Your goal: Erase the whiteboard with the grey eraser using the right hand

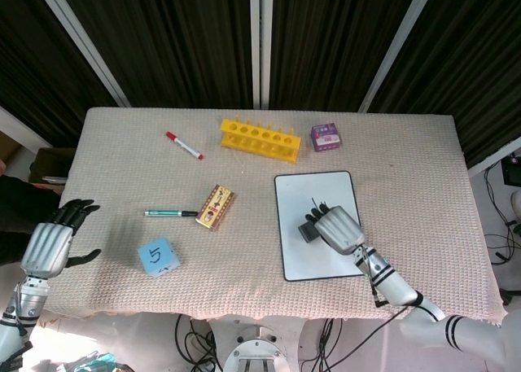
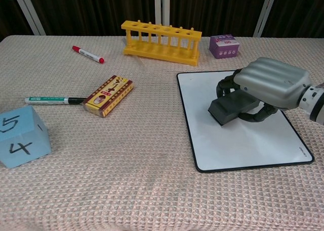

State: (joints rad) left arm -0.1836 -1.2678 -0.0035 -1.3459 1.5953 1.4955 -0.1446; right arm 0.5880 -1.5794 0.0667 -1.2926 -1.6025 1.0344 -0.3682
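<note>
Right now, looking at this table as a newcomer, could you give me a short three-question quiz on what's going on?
1. True or false: the right hand holds the grey eraser on the whiteboard.
2. Which lies nearest the patterned yellow box? A) red-capped marker B) green pen C) purple box
3. Fill in: the digits 5 and 4 are written on the blue ___.

Key: 1 true; 2 B; 3 cube.
</note>
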